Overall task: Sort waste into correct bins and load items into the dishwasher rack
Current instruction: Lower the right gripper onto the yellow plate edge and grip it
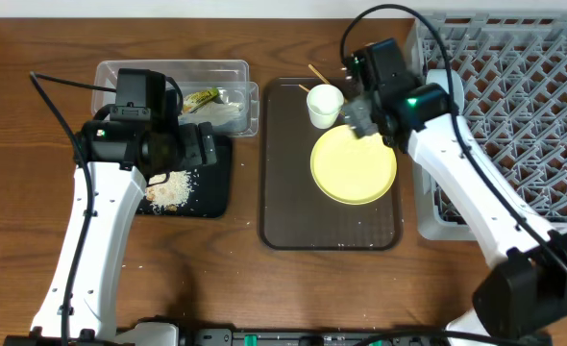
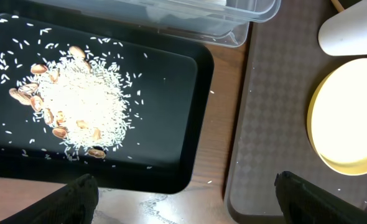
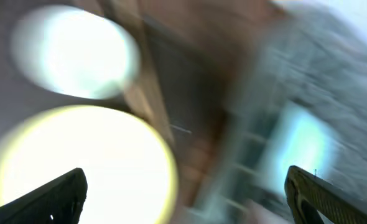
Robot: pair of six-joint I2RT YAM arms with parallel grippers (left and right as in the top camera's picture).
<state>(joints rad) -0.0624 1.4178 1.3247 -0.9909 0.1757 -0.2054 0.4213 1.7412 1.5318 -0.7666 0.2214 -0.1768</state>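
The right gripper point(image 1: 358, 115) hangs wide open and empty between the white cup point(image 1: 324, 104) and the yellow plate point(image 1: 354, 165) on the brown tray point(image 1: 283, 192). To take the cup, it should descend straight over the rim, clear of the plate. The left gripper point(image 1: 205, 149), also open and empty, hovers over the black tray point(image 1: 216, 197).

Overhead camera looks straight down at the whole table point(image 1: 216, 279); both close, downward-facing wrist cameras share the yellow plate point(image 2: 348, 118).

Tray: dark brown rectangular serving tray point(image 1: 283, 192), centre of the overhead frame, long side running top to bottom, rounded corners, raised rim; fine diamond texture in the left wrist view point(image 2: 264, 124).
Table: brown wood-grain table top point(image 1: 34, 38), under everything, reaching the left and bottom frame edges.
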